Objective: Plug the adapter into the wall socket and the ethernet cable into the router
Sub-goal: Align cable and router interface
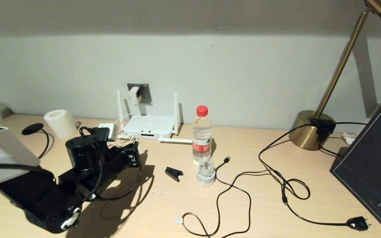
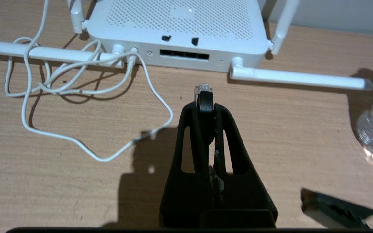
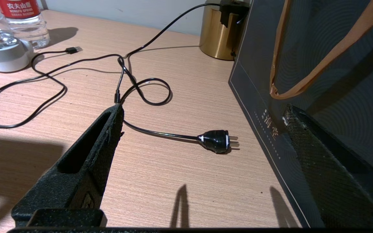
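My left gripper (image 2: pixel 206 105) is shut on the ethernet cable's black boot, and the clear RJ45 plug (image 2: pixel 202 88) sticks out past the fingertips. The plug hovers a short way in front of the white router (image 2: pixel 180 22), in line with the right end of its dark port slot (image 2: pixel 184 55), not touching it. In the head view this gripper (image 1: pixel 133 156) sits just left of and in front of the router (image 1: pixel 149 126), with the black ethernet cable (image 1: pixel 140 180) looping below it. The white adapter (image 1: pixel 134 95) sits in the grey wall socket (image 1: pixel 142 93). My right gripper (image 3: pixel 204 109) is open over bare table.
A water bottle (image 1: pixel 202 132) and a small domed gadget (image 1: pixel 206 173) stand right of the router, and a black clip lies in front of it. A USB-tipped cable (image 1: pixel 227 159) and a black mains plug (image 3: pixel 217 140) lie across the table. Brass lamp (image 1: pixel 309 130) and dark bag (image 1: pixel 372 165) are at right.
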